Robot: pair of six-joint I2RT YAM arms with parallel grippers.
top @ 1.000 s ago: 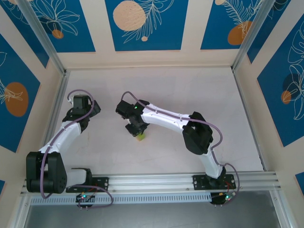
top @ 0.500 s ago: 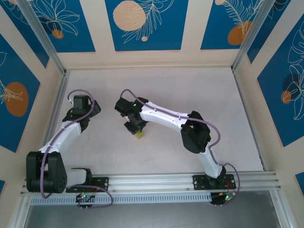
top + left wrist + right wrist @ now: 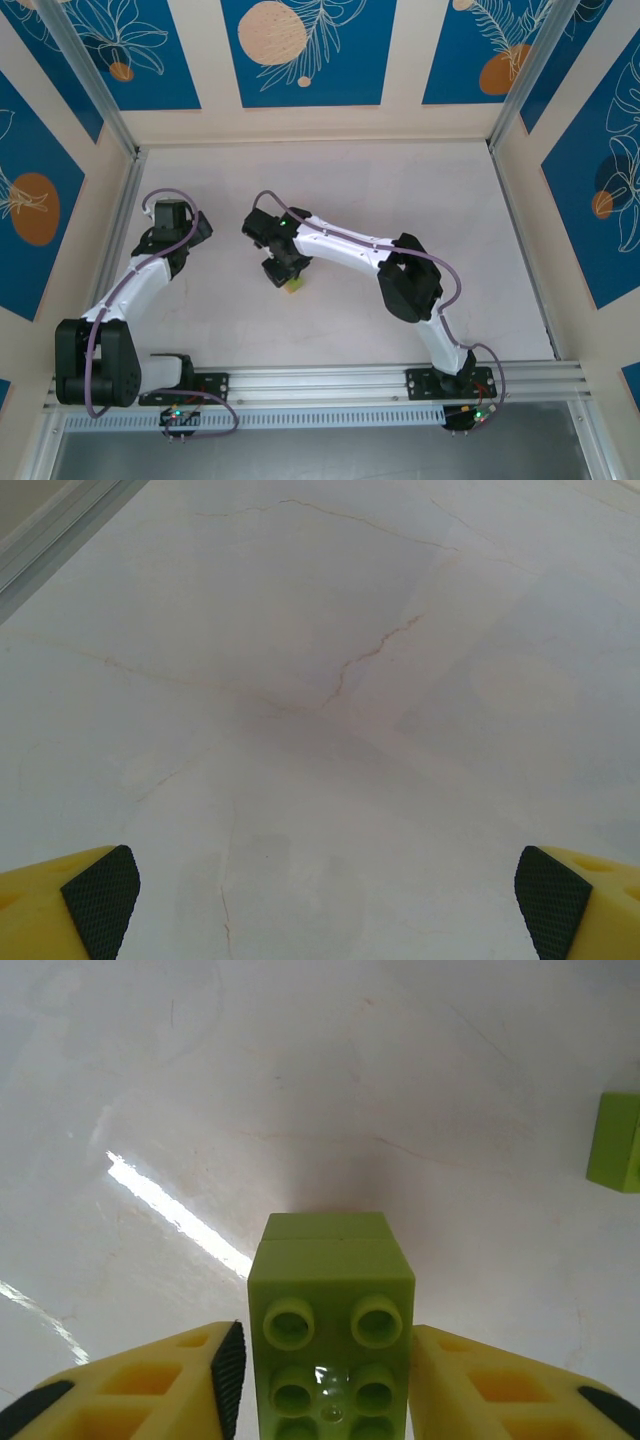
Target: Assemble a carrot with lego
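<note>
Right end effector (image 3: 322, 1360) loosened; lego (image 3: 330, 1260) between jaws, seemingly released.

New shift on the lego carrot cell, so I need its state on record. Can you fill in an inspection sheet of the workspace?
Surface: pale table, faint hairline cracks.
Job's things: lime-green brick stack between the fingers of the right gripper; second lime-green brick lying apart, off to one side.
Clutter: nothing seen.
Grippers: left gripper open over bare table; right gripper straddles the stack, sliver of gap at one pad, grip unclear.
Cables: purple cables looped along both arms.
Surroundings: blue leaf-print panels, aluminium rail at the bases.
</note>
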